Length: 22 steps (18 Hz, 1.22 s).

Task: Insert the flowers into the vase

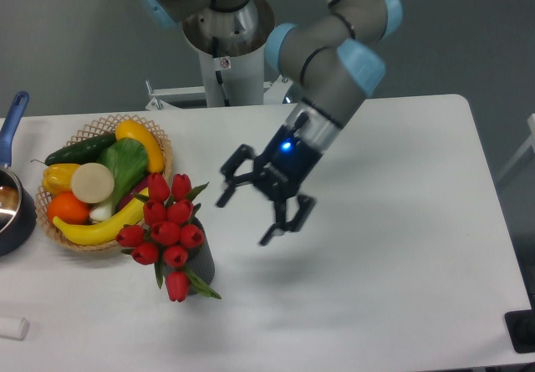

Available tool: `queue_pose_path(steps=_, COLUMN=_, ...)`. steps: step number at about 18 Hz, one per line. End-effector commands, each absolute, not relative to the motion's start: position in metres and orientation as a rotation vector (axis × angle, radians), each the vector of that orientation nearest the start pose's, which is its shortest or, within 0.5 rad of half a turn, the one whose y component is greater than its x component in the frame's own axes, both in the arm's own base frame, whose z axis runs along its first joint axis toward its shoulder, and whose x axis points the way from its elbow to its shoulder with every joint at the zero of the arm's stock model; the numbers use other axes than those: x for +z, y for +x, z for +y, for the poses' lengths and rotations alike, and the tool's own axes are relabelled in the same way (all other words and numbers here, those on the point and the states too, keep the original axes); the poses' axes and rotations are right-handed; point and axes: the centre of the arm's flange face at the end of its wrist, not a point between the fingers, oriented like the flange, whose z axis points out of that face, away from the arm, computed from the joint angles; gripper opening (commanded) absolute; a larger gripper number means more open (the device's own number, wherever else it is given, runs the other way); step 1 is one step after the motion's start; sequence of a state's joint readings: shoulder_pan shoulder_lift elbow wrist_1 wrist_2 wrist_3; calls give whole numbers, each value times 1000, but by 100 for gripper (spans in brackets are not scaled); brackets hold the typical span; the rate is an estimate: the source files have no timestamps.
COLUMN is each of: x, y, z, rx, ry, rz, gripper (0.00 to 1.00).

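Grey wall fills the top of the frame behind your setup, plain and evenly lit. Below it, the white table (401, 305) takes up most of the picture, its rounded far corner at the upper right and a soft shadow on it near the centre. You see the arm (334, 54), grey with light blue joint caps, reach down from the upper middle of the frame, its base column (224, 54) standing at the table's back edge.

At the left sits the wicker basket (159, 150), holding a cucumber, yellow peppers, a banana, an orange and a green leafy piece. Your flowers (165, 231) are just below and right of it, lower left of centre: red tulip buds with green leaves, bunched over the vase (201, 263), whose dark side shows just under them at the right. The stems are hidden, so you cannot see how deep they sit.

Your gripper (261, 213) hangs near the centre, right of the flowers and apart from them, its fingers spread wide and holding nothing.

At the far left edge is a dark pot (12, 213) with a blue handle, and a small white object (12, 328) lies at the lower left.
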State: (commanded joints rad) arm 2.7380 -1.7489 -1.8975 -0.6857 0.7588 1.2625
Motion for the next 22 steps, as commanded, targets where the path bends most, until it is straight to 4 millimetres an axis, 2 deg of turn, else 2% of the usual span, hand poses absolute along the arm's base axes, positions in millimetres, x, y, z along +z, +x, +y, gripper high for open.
queue_pose_path(steps=5, x=385, y=-457, z=350, rx=212, ry=-2304, rz=185, gripper=100)
queue_pose_path(steps=7, x=408, y=-473, z=326, rx=289, ry=-2295, rz=145, gripper=100)
queue_pose_path(steps=8, x=419, y=-479, z=320, rx=320, ry=-2290, rz=140, gripper=100)
queue_pose_path(steps=10, x=430, y=-480, z=315, rx=353, ry=-2292, rz=137, gripper=100)
queue_pose_path(steps=12, x=434, y=-485, z=303, rx=409, ry=-2338, rz=132, gripper=100)
queue_pose_path(steps=16, x=439, y=-472, z=276, rx=545, ry=-2521, rz=255, gripper=100)
queue_pose_path(steps=22, x=453, y=-456, z=229, rx=538, ry=-2716, rz=495, gripper=100)
